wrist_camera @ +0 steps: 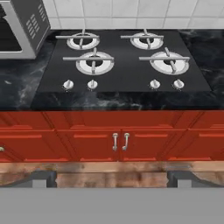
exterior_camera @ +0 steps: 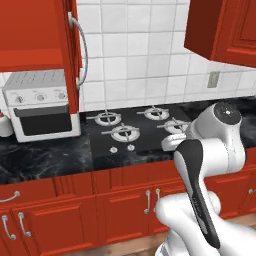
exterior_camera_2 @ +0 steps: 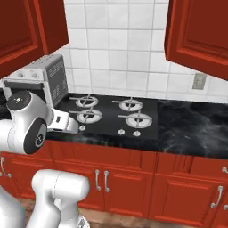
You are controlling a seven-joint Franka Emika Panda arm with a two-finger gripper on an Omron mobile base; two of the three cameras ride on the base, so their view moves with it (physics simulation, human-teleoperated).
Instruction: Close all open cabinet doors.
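At the far left of the counter stands a white toaster oven with a dark glass front, on the black marbled countertop. Just above and to the right of it, the left cabinet door hangs swung out from the wall unit toward the room, seen nearly edge-on in the left base view, with its curved silver bar handle on the side facing the stove. To its right lies the black four-burner gas cooktop, set against the white tiled wall, with knobs along its near edge. Above the cooktop's right side, the right cabinet door also stands angled out from the wall. Below the counter runs a row of closed red base cabinets with small vertical handles.

The gripper sits low, in front of the counter and well apart from both doors; its finger tips stand wide apart with nothing between them, looking over the cooktop.

Judging from the look of them, the doors are rigid hinged panels, light to swing. Their glossy faces would probably be slippery, so a grasp is not needed: a flat push on the outer face near the handle edge, far from the hinge, should give the most leverage. The handle could snag a finger if approached from the wrong side.
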